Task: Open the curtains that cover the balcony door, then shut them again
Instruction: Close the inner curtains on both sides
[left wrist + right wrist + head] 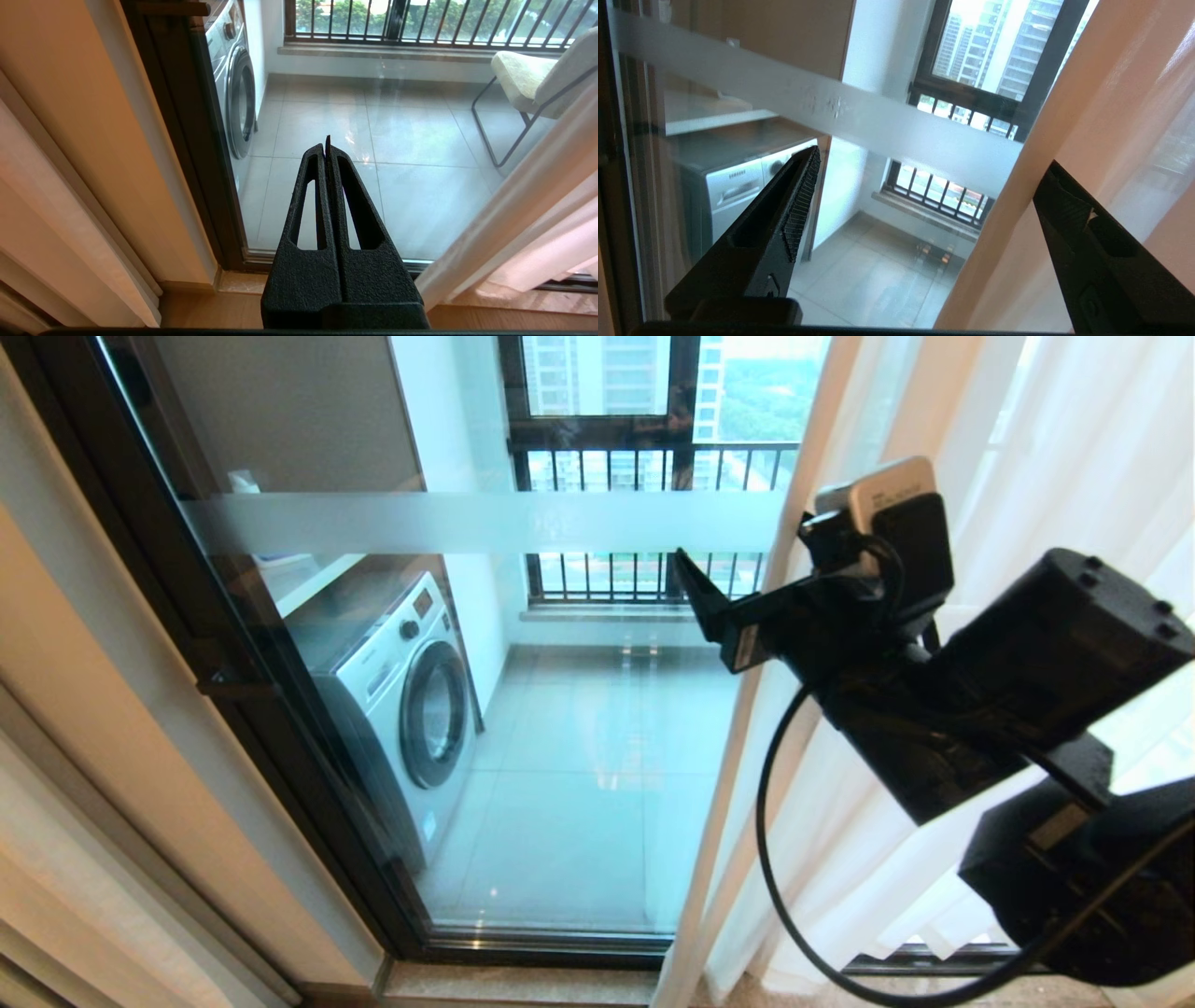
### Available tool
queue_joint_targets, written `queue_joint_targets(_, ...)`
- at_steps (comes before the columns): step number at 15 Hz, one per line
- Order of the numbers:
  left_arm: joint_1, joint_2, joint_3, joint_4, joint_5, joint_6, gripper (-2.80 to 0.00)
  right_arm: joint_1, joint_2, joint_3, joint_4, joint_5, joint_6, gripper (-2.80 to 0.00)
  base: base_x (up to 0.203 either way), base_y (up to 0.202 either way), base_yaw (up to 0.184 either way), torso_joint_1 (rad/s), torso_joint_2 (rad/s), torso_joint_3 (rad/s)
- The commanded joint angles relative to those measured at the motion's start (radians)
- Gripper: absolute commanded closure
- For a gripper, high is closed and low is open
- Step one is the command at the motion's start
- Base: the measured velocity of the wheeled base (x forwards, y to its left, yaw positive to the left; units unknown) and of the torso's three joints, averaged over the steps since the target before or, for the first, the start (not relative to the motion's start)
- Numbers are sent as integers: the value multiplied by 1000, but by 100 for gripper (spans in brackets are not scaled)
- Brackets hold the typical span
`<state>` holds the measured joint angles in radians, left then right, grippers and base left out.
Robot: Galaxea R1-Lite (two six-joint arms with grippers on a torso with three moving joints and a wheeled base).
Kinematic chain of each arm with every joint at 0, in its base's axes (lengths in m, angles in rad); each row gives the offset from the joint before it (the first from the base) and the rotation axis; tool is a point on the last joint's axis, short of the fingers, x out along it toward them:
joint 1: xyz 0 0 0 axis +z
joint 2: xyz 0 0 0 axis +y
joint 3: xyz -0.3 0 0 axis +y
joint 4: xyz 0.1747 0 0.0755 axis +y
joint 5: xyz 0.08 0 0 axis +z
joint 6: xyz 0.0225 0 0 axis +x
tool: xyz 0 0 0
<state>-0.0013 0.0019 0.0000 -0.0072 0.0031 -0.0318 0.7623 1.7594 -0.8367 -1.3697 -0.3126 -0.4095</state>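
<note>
The curtains (934,821) are hanging gathered just behind the right pincer (924,196), leaving the balcony door (523,728) bare ahead of it; the pincer is standing wide apart and empty, one finger (1069,210) overlapping the hem; closing too shallow risks the sheer fabric slipping free; the left pincer (327,149) is sitting pressed together, low and idle.

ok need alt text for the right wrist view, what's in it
The right gripper is open, its fingers straddling the edge of the sheer curtain in front of the balcony door. Through the glass are a washing machine and a barred railing.
</note>
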Motion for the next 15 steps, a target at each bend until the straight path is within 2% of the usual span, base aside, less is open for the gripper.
queue_joint_targets(1, 0, 0, 0, 0, 0, 0, 0, -3, -115, 127, -22, -1, -4, -280, 0, 0, 0, 0, 0, 0)
queue_joint_targets(6, 0, 0, 0, 0, 0, 0, 0, -11, -276, 325, -28, 1, -5, -280, 0, 0, 0, 0, 0, 0)
queue_joint_targets(13, 0, 0, 0, 0, 0, 0, 0, -42, -444, 496, -22, 7, -6, -280, 0, 0, 0, 0, 0, 0)
queue_joint_targets(14, 0, 0, 0, 0, 0, 0, 0, -46, -470, 508, -18, 8, -5, 0, 0, 0, 0, 0, 0, 0)
queue_joint_targets(15, 0, 0, 0, 0, 0, 0, 0, -50, -492, 514, -8, 10, -5, 0, 0, 0, 0, 0, 0, 0)
